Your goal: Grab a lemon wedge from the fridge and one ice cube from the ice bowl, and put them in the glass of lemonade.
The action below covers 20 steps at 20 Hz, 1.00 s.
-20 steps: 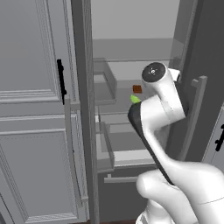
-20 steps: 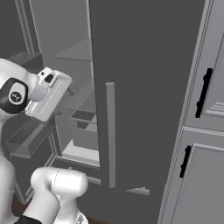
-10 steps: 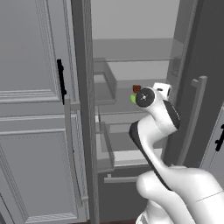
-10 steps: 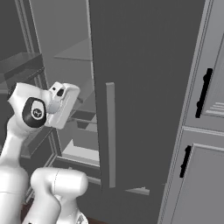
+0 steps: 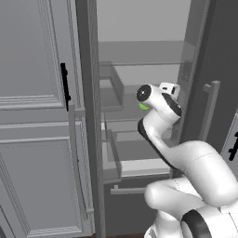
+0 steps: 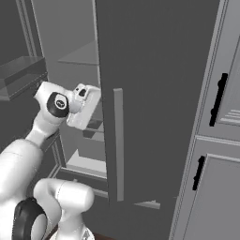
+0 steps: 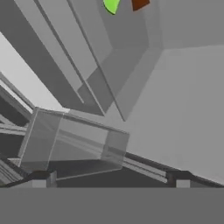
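The fridge (image 5: 139,69) stands open, and its dark door (image 6: 154,70) with a pale bar handle (image 6: 118,145) is swung aside. My arm reaches into the shelved interior at mid height. The lemon wedge (image 7: 111,5), tiny and yellow-green, lies on a shelf at the top edge of the hand view, some way ahead of my gripper (image 7: 109,178). A sliver of the lemon wedge (image 5: 142,107) peeks out behind my wrist. Both fingertips (image 7: 39,177) stand wide apart with nothing between them, so the gripper is open. The ice bowl, ice cube and glass of lemonade are out of view.
A small brown cube (image 7: 140,3) sits right beside the wedge. A clear bin (image 7: 74,140) lies close below the fingers. Drawers (image 5: 111,158) fill the fridge's lower part. Panelled grey cupboards with black handles (image 5: 65,86) (image 6: 218,98) flank the fridge.
My hand has dropped from above the shelf and pushed further into the fridge, toward the wedge. The wrist now hides the brown cube in the left base view. The jaws stayed open.
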Tool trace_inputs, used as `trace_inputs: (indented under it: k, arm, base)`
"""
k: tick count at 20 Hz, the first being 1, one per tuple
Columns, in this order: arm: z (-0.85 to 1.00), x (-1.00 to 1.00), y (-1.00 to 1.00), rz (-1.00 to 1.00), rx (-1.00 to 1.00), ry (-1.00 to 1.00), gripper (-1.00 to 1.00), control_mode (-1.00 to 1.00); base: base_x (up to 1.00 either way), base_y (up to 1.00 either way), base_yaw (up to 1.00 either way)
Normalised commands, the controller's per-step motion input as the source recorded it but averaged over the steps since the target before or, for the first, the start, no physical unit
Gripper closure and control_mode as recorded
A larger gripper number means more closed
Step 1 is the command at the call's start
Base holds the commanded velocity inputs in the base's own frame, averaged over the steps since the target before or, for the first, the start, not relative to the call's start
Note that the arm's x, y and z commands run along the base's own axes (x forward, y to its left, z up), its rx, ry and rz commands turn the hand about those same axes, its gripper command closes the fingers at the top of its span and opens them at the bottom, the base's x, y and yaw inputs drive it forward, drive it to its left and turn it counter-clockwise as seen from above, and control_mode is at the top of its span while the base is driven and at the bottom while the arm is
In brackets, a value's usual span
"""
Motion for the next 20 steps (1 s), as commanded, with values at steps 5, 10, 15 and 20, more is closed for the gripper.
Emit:
trace_inputs:
  k: [5,10,15,20]
  arm:
    - [-0.27,-0.32,-1.0,-0.28,-0.02,-0.03,-1.0,-1.0]
    - [-0.37,-0.98,-1.0,-0.24,0.0,-0.18,-1.0,-1.0]
    - [-0.2,-1.0,-1.0,-0.2,0.0,-0.19,-1.0,-1.0]
    - [0.0,-1.0,-0.99,-0.21,0.0,-0.12,-1.0,-1.0]
  base:
    - [0.0,0.0,0.0]
    - [0.0,0.0,0.0]
    - [0.0,0.0,0.0]
    - [0.0,0.0,0.0]
